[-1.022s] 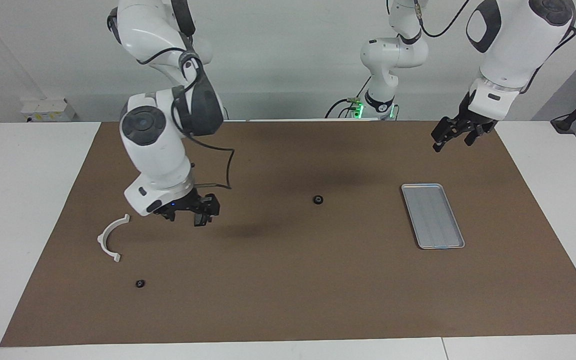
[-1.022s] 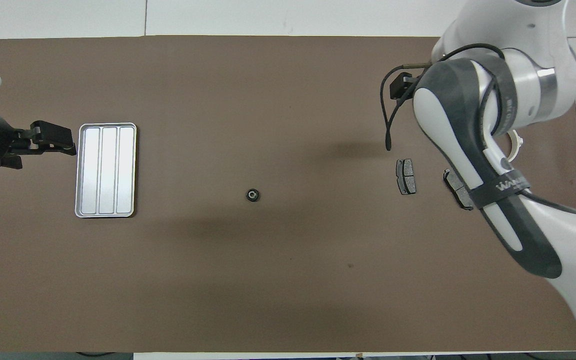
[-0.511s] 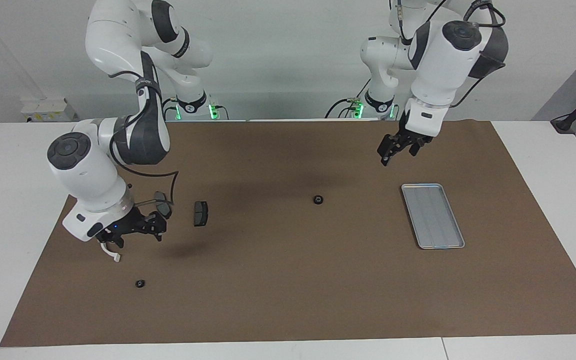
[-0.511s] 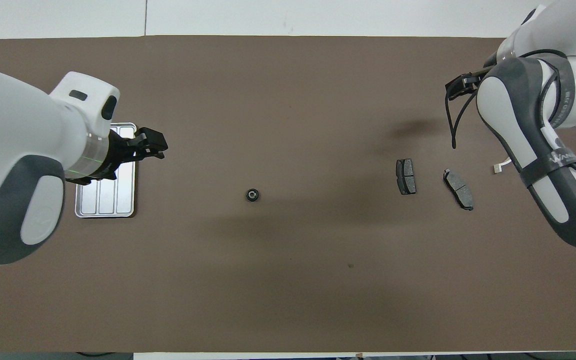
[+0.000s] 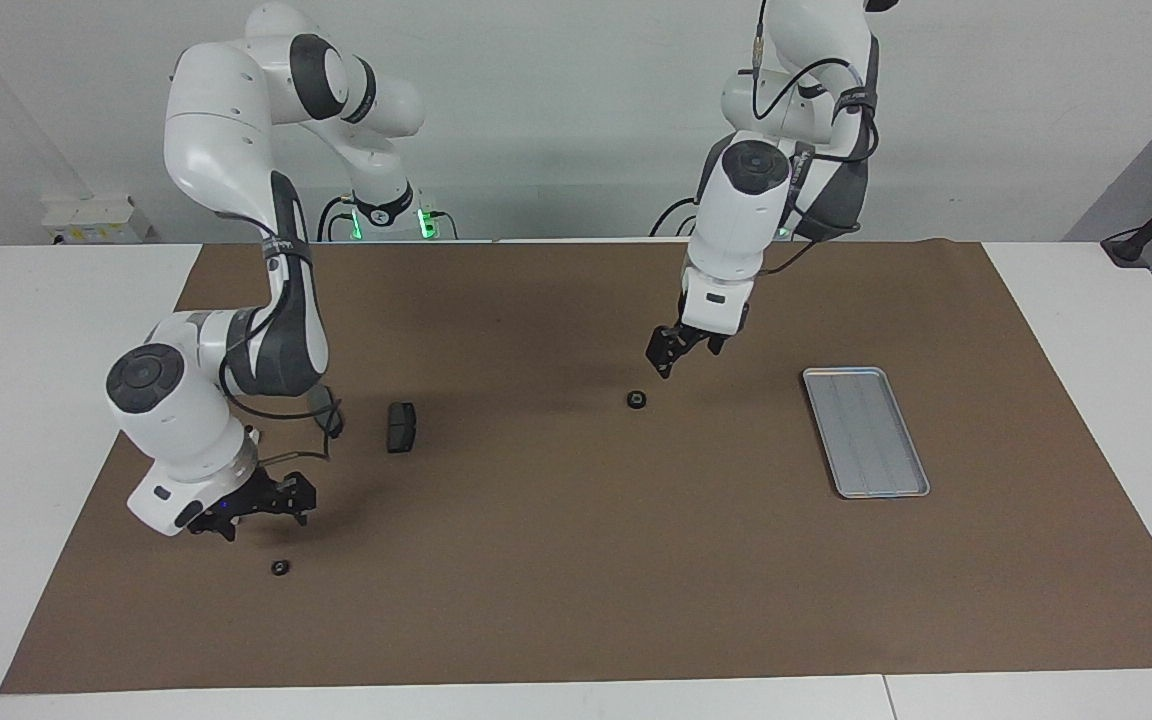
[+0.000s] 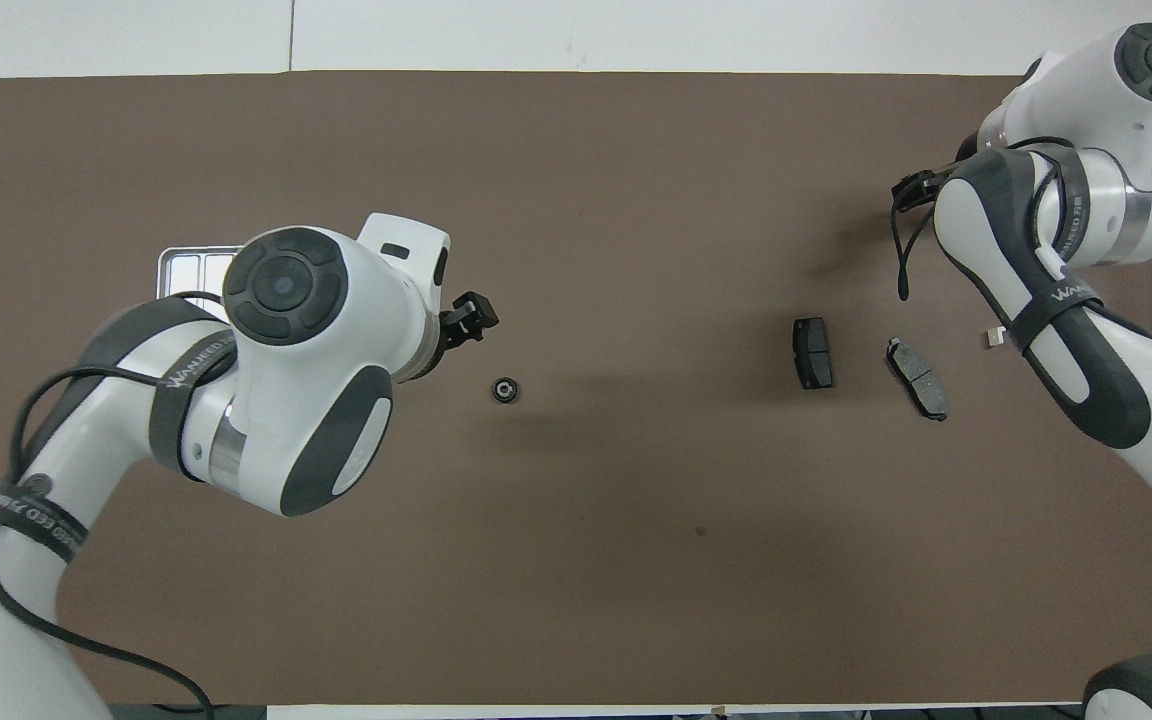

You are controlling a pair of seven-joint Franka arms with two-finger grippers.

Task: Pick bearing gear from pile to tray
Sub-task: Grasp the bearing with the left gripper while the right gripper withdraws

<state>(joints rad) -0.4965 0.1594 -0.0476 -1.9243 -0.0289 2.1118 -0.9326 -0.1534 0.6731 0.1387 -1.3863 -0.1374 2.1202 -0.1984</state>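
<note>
The bearing gear (image 5: 637, 400), a small black round piece, lies alone mid-mat; it also shows in the overhead view (image 6: 505, 389). My left gripper (image 5: 669, 358) hangs open just above it, a little away from the robots, and shows in the overhead view (image 6: 473, 315) too. The silver tray (image 5: 866, 432) lies empty toward the left arm's end; in the overhead view only its corner (image 6: 194, 263) shows past the left arm. My right gripper (image 5: 258, 508) is open, low over the mat, close to a second small black round piece (image 5: 280, 567).
Two dark brake pads (image 6: 812, 352) (image 6: 917, 364) lie toward the right arm's end; one shows in the facing view (image 5: 401, 427). Only an end of the white bracket (image 6: 994, 339) peeks out by the right arm.
My left arm swung from beside the tray to just above the bearing gear. My right arm moved down toward the second black piece.
</note>
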